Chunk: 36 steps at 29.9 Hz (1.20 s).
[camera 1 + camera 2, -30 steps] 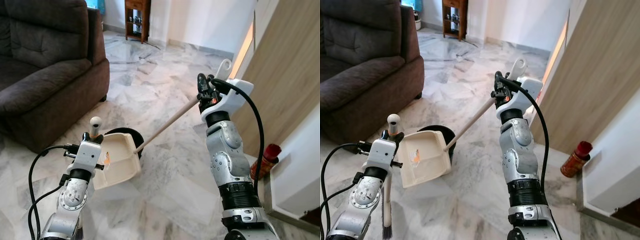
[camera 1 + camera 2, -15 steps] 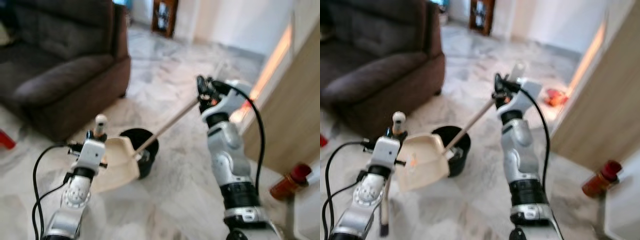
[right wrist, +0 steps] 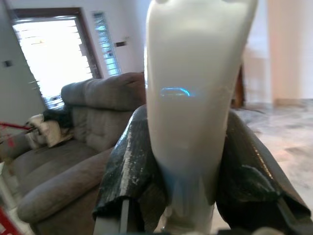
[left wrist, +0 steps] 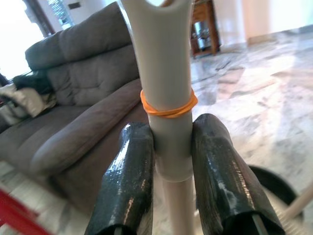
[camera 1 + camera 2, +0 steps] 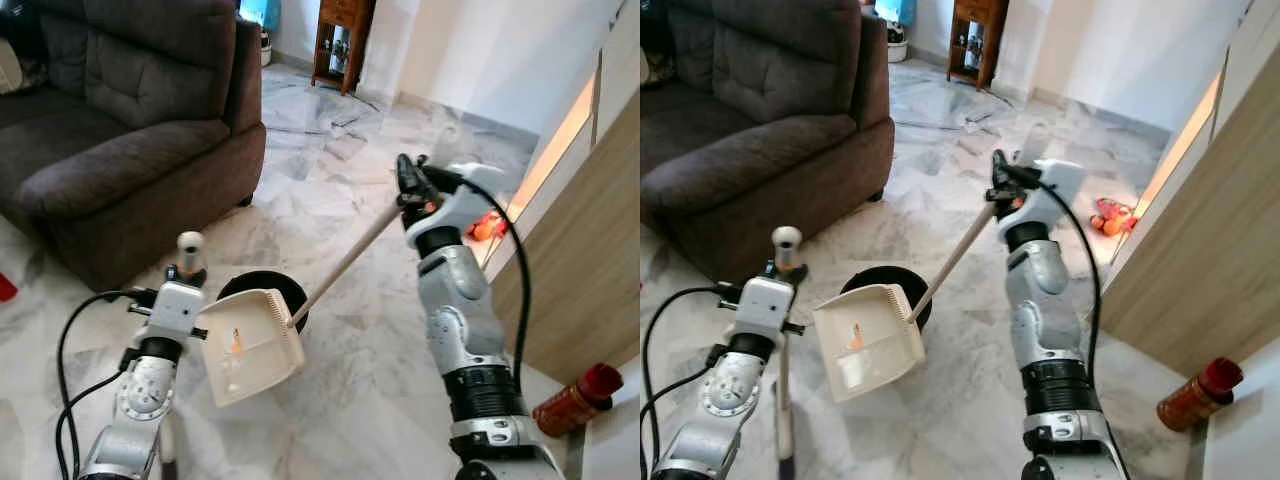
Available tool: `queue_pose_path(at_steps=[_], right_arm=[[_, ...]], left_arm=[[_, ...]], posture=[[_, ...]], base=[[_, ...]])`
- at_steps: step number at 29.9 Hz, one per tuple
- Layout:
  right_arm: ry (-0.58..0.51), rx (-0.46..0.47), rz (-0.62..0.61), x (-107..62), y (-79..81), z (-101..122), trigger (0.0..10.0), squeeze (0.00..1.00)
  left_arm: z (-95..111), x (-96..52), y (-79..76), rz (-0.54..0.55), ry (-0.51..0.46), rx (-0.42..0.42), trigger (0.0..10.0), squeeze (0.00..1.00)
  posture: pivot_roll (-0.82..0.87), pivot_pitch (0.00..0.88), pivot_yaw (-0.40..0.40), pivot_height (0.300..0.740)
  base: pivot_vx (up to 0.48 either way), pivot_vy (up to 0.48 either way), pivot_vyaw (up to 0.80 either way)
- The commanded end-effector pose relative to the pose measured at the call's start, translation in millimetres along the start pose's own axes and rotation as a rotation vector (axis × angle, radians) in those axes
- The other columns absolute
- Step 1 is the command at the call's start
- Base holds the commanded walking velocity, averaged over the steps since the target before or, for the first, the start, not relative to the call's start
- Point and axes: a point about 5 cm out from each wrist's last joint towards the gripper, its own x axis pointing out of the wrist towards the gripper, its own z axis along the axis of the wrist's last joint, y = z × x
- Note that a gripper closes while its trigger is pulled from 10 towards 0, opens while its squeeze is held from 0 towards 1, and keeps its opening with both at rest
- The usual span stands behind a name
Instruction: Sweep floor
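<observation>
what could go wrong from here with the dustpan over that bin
The dustpan, held by its long handle in the right end effector, hangs tilted above the black bin with an orange sticker on it; part of the pan overhangs the rim, so any debris could slide onto the floor. The left end effector grips the broom handle close beside the pan, so the two could knock together.

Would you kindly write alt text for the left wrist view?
Two black fingers clamp a pale broom handle wrapped with an orange rubber band. Behind are a grey sofa, marble floor and a black bin.
</observation>
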Motion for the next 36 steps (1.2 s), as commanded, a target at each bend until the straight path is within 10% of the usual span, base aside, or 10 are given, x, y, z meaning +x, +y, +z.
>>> queue_pose_path(at_steps=[1, 36], right_arm=[[-0.062, 0.028, -0.008, 2.5, -2.4, 13.5, 10.0, 0.00], [-0.166, 0.106, 0.009, 9.0, 6.5, 39.6, 10.0, 0.00]], left_arm=[[10.4, 4.2, 0.2, -0.001, -0.056, 0.015, 10.0, 0.00], [14.2, 5.5, 3.3, 0.010, -0.067, 0.005, 10.0, 0.00]], posture=[[0.23, 0.000, -0.094, 0.740], [0.24, 0.000, -0.095, 0.740]], base=[[0.289, 0.000, 0.56], [0.290, 0.000, 0.07]])
